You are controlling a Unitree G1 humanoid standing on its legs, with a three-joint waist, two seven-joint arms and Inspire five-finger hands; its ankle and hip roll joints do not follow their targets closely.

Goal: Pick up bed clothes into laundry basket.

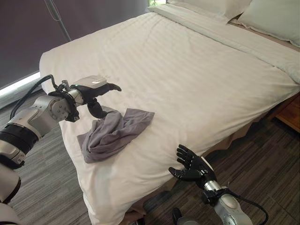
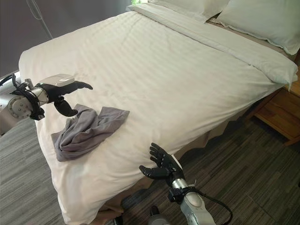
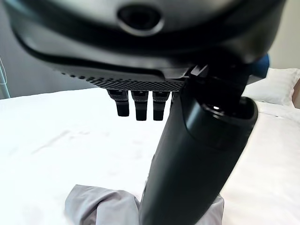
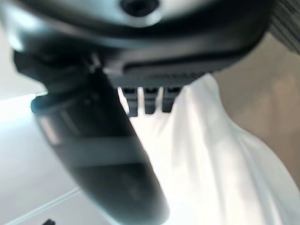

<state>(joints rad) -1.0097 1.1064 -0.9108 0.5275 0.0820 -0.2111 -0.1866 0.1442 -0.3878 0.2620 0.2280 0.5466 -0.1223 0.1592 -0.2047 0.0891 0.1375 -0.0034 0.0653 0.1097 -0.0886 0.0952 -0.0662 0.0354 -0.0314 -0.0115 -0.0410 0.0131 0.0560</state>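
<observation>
On the near left corner of the bed [image 1: 197, 75]: grey garment [image 1: 112, 133], not yet lifted.

Left eye view: left hand [image 1: 96, 91] poised above the garment's far end, fingers straight, thumb pointing down to it, nothing grasped; right hand [image 1: 192, 166] off the near bed edge, fingers spread, empty. Right eye view: pillows [image 2: 262, 18] at the far right, wooden nightstand [image 2: 279, 112] beside the bed; no laundry basket to be seen, so pickup and drop both remain. Left wrist view: thumb [image 3: 197, 159] over the cloth, fingers apart. Right wrist view: white sheet beyond relaxed fingers [image 4: 150, 101].
</observation>
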